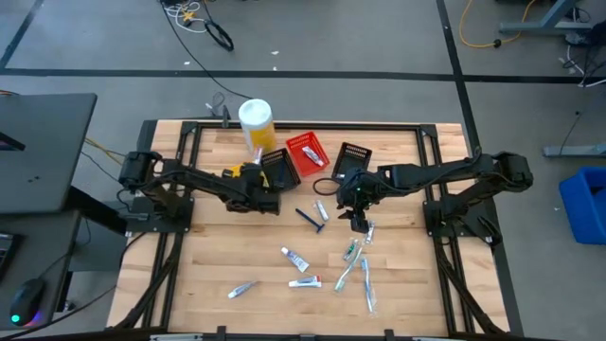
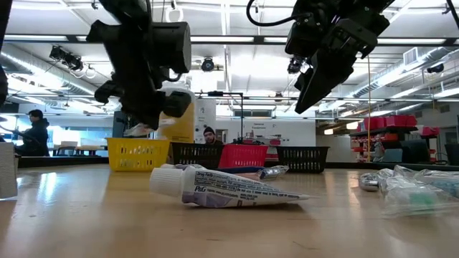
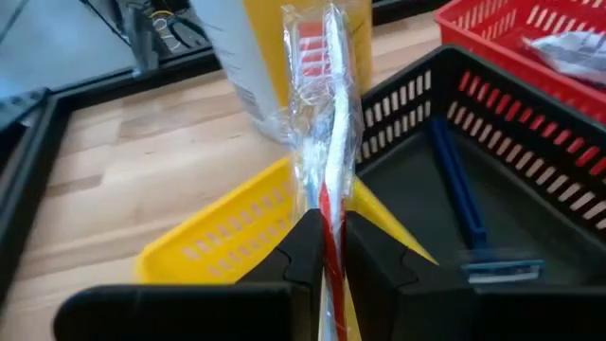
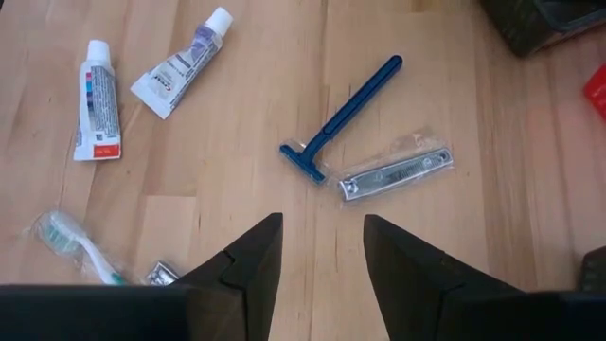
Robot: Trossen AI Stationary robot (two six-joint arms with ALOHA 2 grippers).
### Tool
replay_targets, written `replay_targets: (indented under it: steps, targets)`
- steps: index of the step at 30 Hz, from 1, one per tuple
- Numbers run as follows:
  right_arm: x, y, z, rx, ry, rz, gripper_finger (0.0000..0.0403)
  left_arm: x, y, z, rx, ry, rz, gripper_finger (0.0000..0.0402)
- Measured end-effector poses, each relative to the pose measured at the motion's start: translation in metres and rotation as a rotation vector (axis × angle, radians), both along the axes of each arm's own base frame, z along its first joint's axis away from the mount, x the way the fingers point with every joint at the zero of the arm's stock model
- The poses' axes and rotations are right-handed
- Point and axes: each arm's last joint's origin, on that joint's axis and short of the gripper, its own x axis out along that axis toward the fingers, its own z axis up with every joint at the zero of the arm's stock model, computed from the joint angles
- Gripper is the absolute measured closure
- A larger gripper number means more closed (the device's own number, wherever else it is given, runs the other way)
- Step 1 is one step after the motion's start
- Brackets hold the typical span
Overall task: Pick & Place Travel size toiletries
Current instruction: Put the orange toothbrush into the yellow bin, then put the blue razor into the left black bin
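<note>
My left gripper (image 3: 327,232) is shut on a clear-wrapped red and white toothbrush (image 3: 320,114), above the yellow basket (image 3: 227,237) and next to a black basket (image 3: 417,180) that holds a blue razor (image 3: 459,189). My right gripper (image 4: 322,237) hangs open over the table, holding nothing; it stands above a blue razor (image 4: 346,118) and a silvery packet (image 4: 393,175). Two white tubes (image 4: 99,99) (image 4: 180,62) and a wrapped toothbrush (image 4: 80,244) lie flat on the wood. In the high view the left gripper (image 1: 258,182) is at the baskets and the right gripper (image 1: 360,220) is mid-table. My left gripper pinches the wrapped toothbrush between its two fingers (image 3: 303,251), across its handle (image 3: 328,213). The brush end sticks out past the fingertips, clear of the baskets. The part behind the fingertips is hidden by the gripper.
A yellow canister with a white lid (image 1: 256,118) stands behind the baskets. The red basket (image 1: 305,153) holds a silvery packet (image 3: 568,47). A second black basket (image 1: 352,159) sits to its right. More tubes and toothbrushes (image 1: 352,256) lie toward the near edge.
</note>
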Motion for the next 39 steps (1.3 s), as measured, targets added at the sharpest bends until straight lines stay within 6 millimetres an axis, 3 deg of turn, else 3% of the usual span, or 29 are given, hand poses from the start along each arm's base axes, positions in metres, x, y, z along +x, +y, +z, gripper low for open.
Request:
replay_targets:
  steps: [7, 14, 25, 30, 39]
  targets:
    - [0.0, 0.0, 0.0, 0.0, -0.001, 0.0, 0.0245, -0.01, 0.004, -0.018, -0.078, 0.04, 0.01, 0.0352]
    - [0.0, 0.0, 0.0, 0.0, -0.001, 0.0, 0.0246, -0.008, 0.003, -0.019, -0.093, 0.047, -0.022, 0.0343]
    - [0.0, 0.0, 0.0, -0.001, -0.001, 0.002, 0.0246, -0.008, 0.002, -0.021, -0.171, 0.072, -0.056, 0.0268]
    - [0.0, 0.0, 0.0, 0.0, -0.001, 0.0, 0.0245, 0.001, 0.001, -0.007, -0.221, 0.128, -0.146, 0.024]
    - [0.0, 0.0, 0.0, 0.021, 0.005, -0.03, 0.0245, 0.018, -0.002, 0.029, -0.251, 0.167, -0.193, 0.0235]
